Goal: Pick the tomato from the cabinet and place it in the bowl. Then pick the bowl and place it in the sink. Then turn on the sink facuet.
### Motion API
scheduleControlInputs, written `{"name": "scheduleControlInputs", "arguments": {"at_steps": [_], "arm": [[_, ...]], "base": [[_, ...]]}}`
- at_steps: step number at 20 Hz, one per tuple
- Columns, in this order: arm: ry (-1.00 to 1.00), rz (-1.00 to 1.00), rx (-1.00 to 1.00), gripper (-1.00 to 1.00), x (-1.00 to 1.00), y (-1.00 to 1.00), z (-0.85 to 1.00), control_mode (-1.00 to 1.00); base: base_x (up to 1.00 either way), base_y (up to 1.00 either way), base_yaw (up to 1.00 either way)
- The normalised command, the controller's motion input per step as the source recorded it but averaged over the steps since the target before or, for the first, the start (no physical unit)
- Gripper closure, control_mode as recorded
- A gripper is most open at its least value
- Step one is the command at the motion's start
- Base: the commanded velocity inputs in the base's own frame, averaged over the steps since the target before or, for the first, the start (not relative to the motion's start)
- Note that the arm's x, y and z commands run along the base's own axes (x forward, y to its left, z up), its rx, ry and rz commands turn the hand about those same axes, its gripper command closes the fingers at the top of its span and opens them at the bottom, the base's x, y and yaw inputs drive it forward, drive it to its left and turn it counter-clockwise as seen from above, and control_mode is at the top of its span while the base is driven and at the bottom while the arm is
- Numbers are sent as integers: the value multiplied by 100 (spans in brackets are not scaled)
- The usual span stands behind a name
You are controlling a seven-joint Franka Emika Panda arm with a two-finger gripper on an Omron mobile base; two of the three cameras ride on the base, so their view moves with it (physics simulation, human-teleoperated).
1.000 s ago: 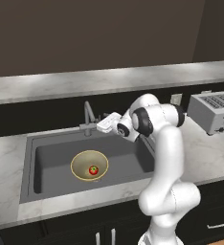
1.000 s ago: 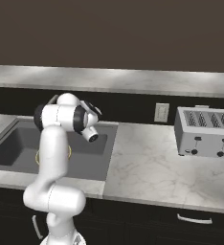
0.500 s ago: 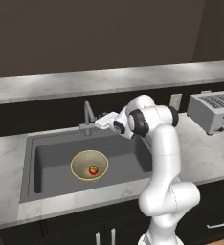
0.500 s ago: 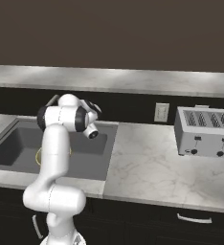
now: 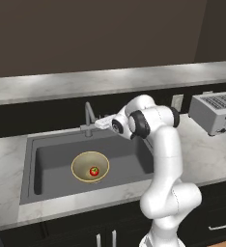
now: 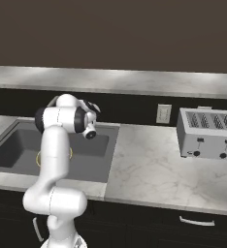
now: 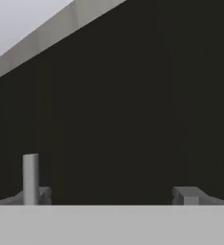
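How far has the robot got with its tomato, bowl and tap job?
Mostly done, it seems. The tomato lies in the bowl, and the bowl sits in the sink. In hand: the open gripper, holding nothing, is up beside the sink facuet. Left: turning it on; no water shows.

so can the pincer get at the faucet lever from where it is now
Probably yes: the open pincer sits right beside the faucet above the sink, with nothing between them; the bowl lies lower, out of the way.
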Motion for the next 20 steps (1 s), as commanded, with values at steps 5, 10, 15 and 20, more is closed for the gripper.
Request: {"name": "scheduleControlInputs", "arguments": {"at_steps": [5,10,15,20], "arm": [[9,-4,8,100,-6,-61,0,-100],[11,-3,16,100,-10,-94,0,-100],[10,-2,22,100,-21,-100,0,-100],[9,-1,25,100,-24,-100,0,-100]], "base": [[0,0,0],[0,0,0],[0,0,0],[0,0,0]]}}
